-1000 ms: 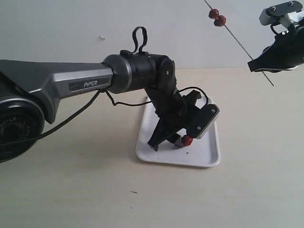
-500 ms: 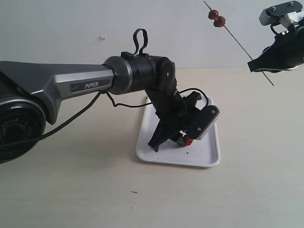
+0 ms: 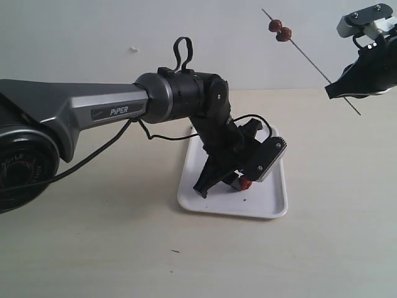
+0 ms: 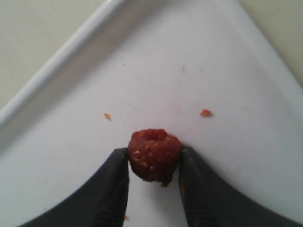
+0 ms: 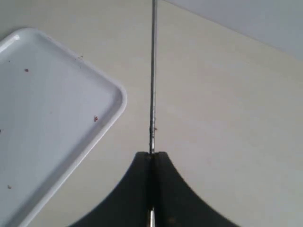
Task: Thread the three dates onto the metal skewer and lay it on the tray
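Observation:
My left gripper (image 3: 243,182) (image 4: 154,158) is down on the white tray (image 3: 267,202) (image 4: 71,142), shut on one reddish-brown date (image 4: 154,153) (image 3: 245,182) that both fingers touch. High at the right, my right gripper (image 3: 341,87) (image 5: 152,155) is shut on the thin metal skewer (image 3: 307,56) (image 5: 152,75), which slants up to the left in the air. Two dates (image 3: 280,30) are threaded on the skewer near its upper end. The right wrist view shows the tray's corner (image 5: 57,94) beside the skewer.
The tray lies on a pale tabletop (image 3: 124,248) before a white wall. The left arm's grey link and a black cable (image 3: 186,135) stretch across the left half. Small date crumbs (image 4: 205,112) dot the tray.
The left fingers have closed in onto the date on the tray. The right gripper has shifted the skewer slightly, so the two threaded dates sit a bit lower and more to the left.

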